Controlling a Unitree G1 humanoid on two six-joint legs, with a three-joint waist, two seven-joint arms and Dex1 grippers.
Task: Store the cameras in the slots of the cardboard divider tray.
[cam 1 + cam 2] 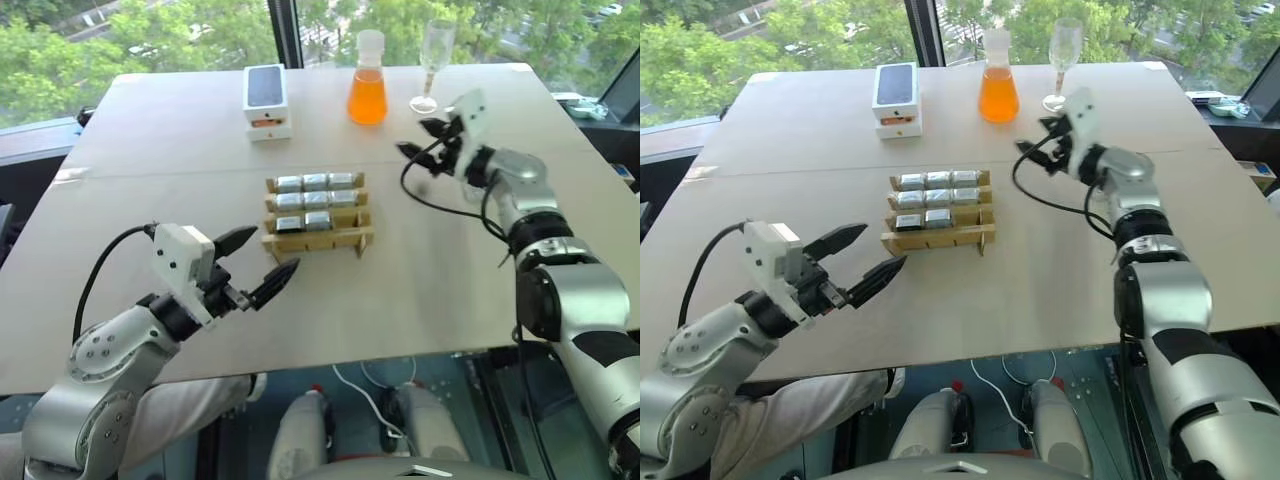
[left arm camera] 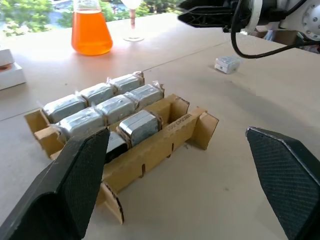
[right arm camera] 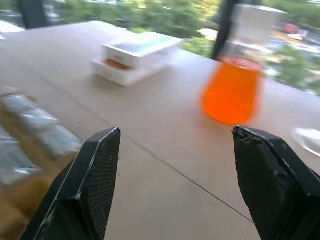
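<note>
The cardboard divider tray [image 1: 366,238] sits mid-table with several silvery wrapped cameras [image 1: 316,200] in its slots: three in the back row, three in the middle row and two in the third row. The strip of slots nearest me looks empty only at its right end. My left gripper [image 1: 275,249] hangs open just off the tray's near-left corner, nothing between its fingers; its wrist view looks over the tray [image 2: 172,132] and cameras [image 2: 116,107]. My right gripper [image 1: 412,137] is open and empty above the table, behind and to the right of the tray, close to the wine glass.
At the back stand a white phone box [image 1: 266,98], an orange flask [image 1: 368,92] and a wine glass [image 1: 432,62]. A small pale block [image 2: 227,64] lies on the table right of the tray. The right gripper's black cable [image 1: 440,205] loops beside it.
</note>
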